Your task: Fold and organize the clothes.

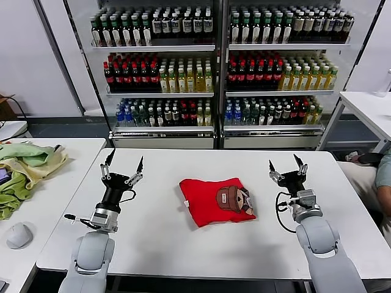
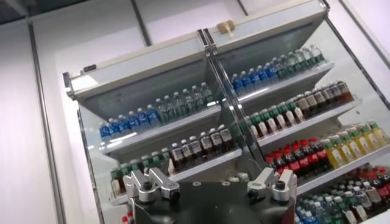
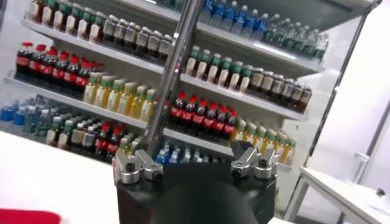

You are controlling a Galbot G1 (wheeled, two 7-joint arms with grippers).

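The clothes are one bright red T-shirt [image 1: 217,201], folded into a compact square in the middle of the white table [image 1: 159,244], cartoon print facing up. My left gripper [image 1: 126,160] is raised to the shirt's left, fingers pointing forward, open and empty. To the shirt's right my right gripper [image 1: 285,163] stands the same way, open and empty. Both are well apart from the shirt. In the left wrist view the left gripper [image 2: 210,182] faces the drinks cooler. The right wrist view shows the right gripper [image 3: 195,165] and a red sliver of the shirt [image 3: 24,216].
A glass-door cooler [image 1: 214,73] full of bottles stands behind the table. On a side table to the left lie pale green and yellow cloths [image 1: 27,168] and a mouse [image 1: 18,235]. Another white table [image 1: 372,107] and a person's arm [image 1: 383,177] are at the right.
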